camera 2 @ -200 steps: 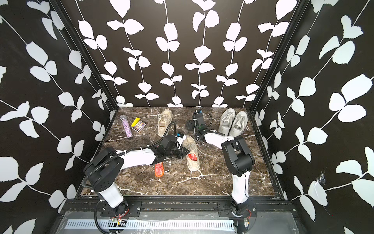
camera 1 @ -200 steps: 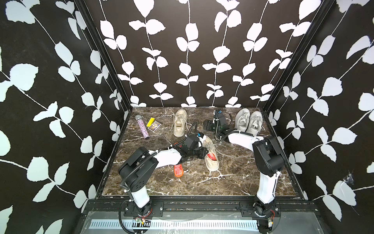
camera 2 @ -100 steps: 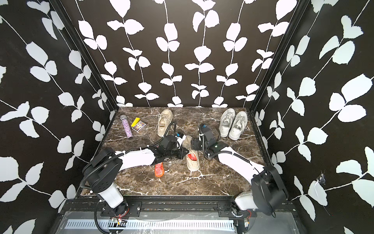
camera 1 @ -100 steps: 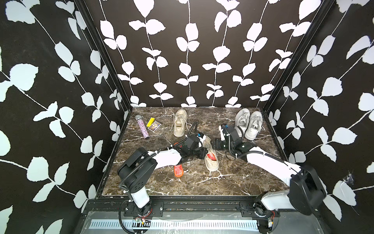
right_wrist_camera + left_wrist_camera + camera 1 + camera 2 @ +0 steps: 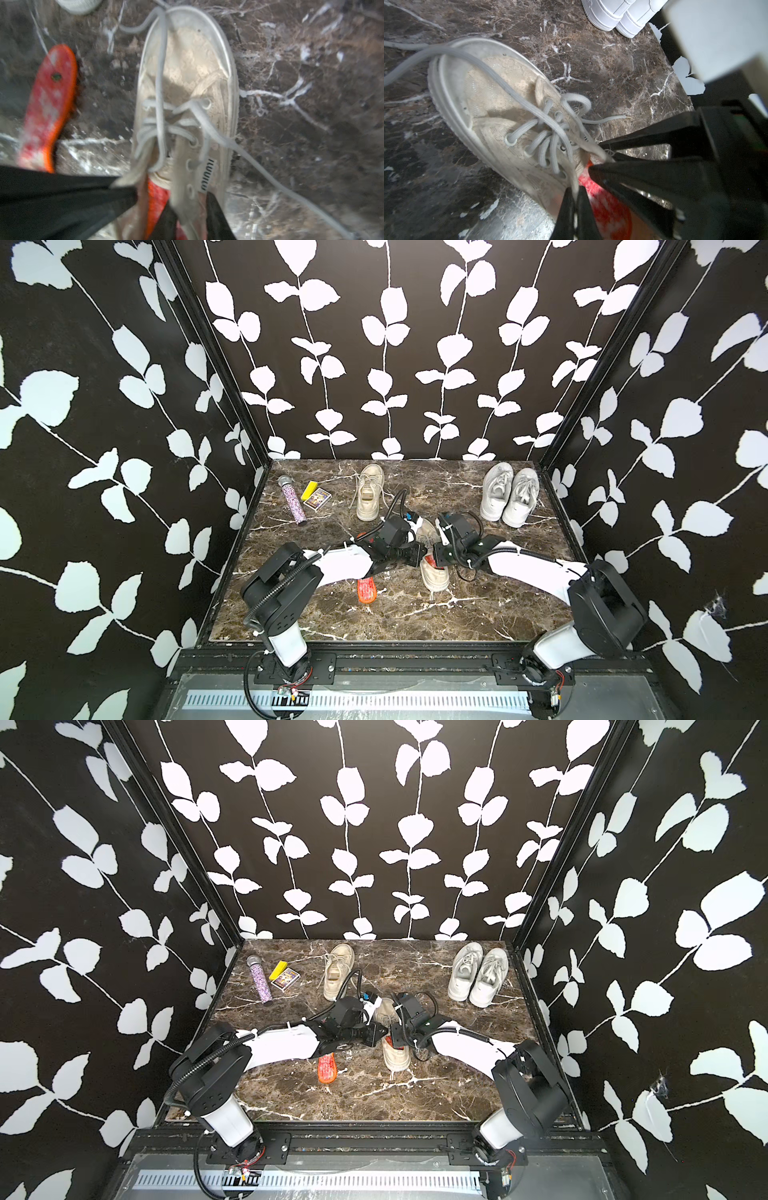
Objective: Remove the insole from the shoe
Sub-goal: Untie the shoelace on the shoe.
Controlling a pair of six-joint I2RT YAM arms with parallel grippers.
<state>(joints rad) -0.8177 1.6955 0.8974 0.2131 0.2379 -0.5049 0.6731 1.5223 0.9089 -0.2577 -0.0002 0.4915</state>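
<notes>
Since approx. a sec ago: right arm [image 5: 523, 568] has swung from the back of the marble table [image 5: 478, 614], by the white sneaker pair [image 5: 509, 495], to mid-table, and its jaws have closed down. Left arm unchanged.

Beige sneaker [image 5: 435, 578] sits mid-table, sole down, toe away from the robot.

Left gripper [image 5: 574, 191]: fully shut, pinching one side flap of the upper at the opening. Right gripper [image 5: 190, 205]: near-shut w/ the opposite eyelet flap btwn its fingers. It appears gripped, though the view is blurred.

Insole [image 5: 604, 199], red-orange, is inside the sneaker, showing in the opening btwn the two grippers. Neither has hold of it. A loose insole [image 5: 366, 591] lies just beside the sneaker.

Step, in my judgement: opening held spread, extraction not begun. Next req.: one gripper frees its flap, reaches in and pinches the insole's heel edge, while the other anchors the sneaker.
</notes>
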